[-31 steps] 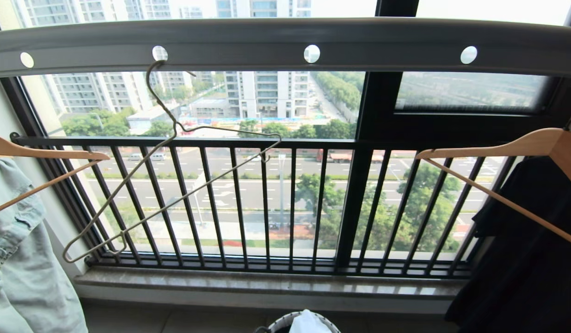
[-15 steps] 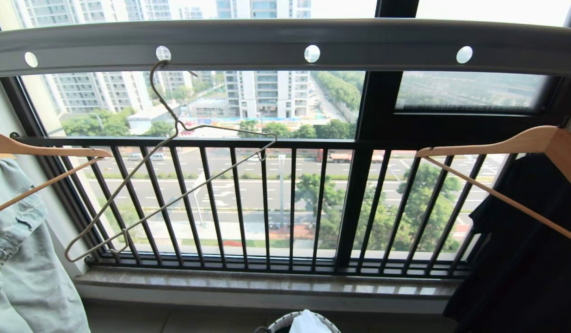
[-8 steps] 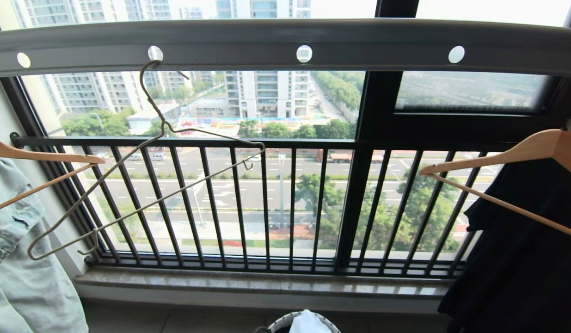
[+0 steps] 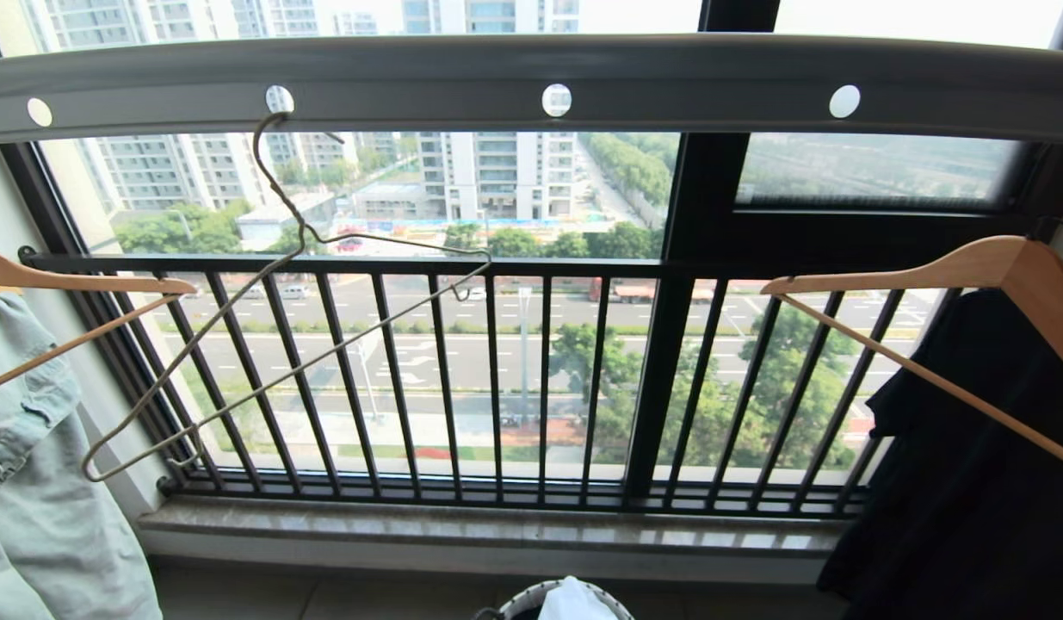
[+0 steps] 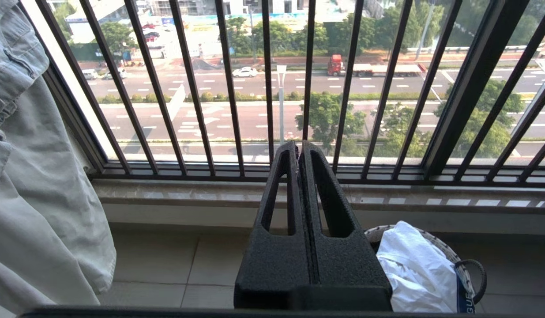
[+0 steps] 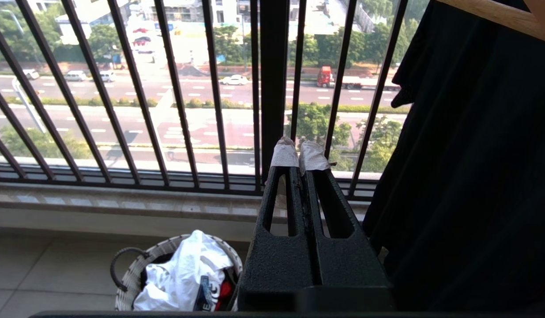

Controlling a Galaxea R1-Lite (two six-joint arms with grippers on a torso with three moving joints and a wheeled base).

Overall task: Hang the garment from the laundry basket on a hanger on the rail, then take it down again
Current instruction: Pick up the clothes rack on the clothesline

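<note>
Nothing done yet, I reckon: garment point(image 6: 184, 274) sits in laundry basket point(image 6: 135, 276), wire hanger point(image 4: 273, 293) bare on rail point(image 4: 686, 82). Left gripper point(image 5: 300, 148) & right gripper point(image 6: 298, 152) both closed, empty.

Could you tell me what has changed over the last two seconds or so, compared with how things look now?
The hanger is swinging on its hook in the rail: its lower end swung left, then part of the way back. The wooden hangers sway slightly. Nothing was grasped or released: both claws, left and right, are shut and empty. The garment stayed in the laundry basket.
</note>
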